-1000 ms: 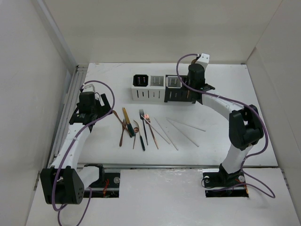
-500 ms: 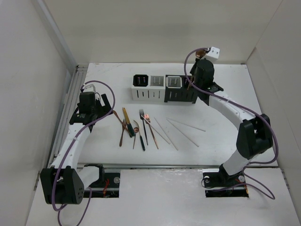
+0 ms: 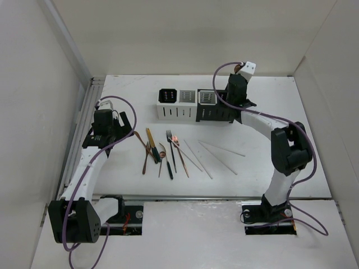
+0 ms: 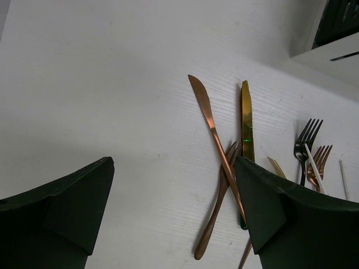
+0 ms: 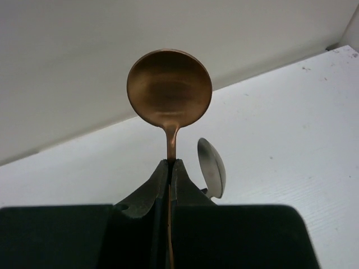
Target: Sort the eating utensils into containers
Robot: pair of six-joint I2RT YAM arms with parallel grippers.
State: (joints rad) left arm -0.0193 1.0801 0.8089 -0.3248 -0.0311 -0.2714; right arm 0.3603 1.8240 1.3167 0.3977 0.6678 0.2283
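White counter point(image 3: 269, 112) under pale walls point(image 3: 185, 33) carries the row of four containers point(image 3: 193, 105) toward its far side; the right pincer point(image 5: 170, 168) sits at the row's right end, clamped tight on the neck of a copper spoon point(image 5: 169, 89) whose bowl juts beyond the fingertips point(image 5: 156, 182); a silver spoon point(image 5: 211, 167) bowl shows just right of them; the left pincer point(image 4: 174, 188) hangs spread wide and empty above the left of the loose eating utensils point(image 3: 168, 150) lying nearer than the containers, where a copper knife point(image 4: 210, 120) crosses a copper fork point(image 4: 203, 246) beside a gold knife point(image 4: 247, 120)
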